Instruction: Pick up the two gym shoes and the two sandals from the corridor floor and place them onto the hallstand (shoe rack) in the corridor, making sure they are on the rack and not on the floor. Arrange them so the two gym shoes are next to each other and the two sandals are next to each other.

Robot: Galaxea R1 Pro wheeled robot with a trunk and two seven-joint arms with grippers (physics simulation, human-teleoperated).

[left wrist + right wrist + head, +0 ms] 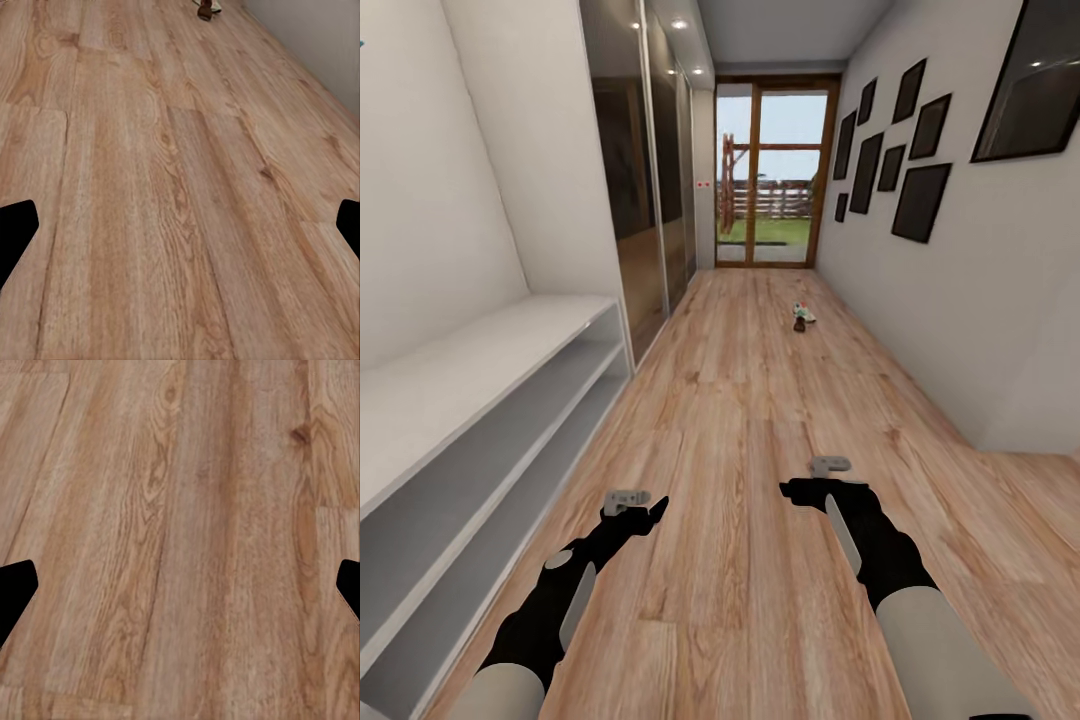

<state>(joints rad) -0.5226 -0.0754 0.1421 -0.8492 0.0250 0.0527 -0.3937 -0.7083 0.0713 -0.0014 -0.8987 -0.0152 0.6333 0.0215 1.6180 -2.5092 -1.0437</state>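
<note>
Both arms reach forward low over the corridor floor (730,420), the left gripper (645,512) and the right gripper (805,490) empty, and in each wrist view the two dark fingertips sit at opposite edges with bare wood planks between them, so both are spread wide and grasp nothing. Far down the corridor, near the right-hand wall and short of the glass door (775,180), a small cluster of shoes (801,317) lies on the floor, too small to tell one shoe from another. The hallstand (470,400) runs along the left wall, its bench top and two lower shelves bare.
</note>
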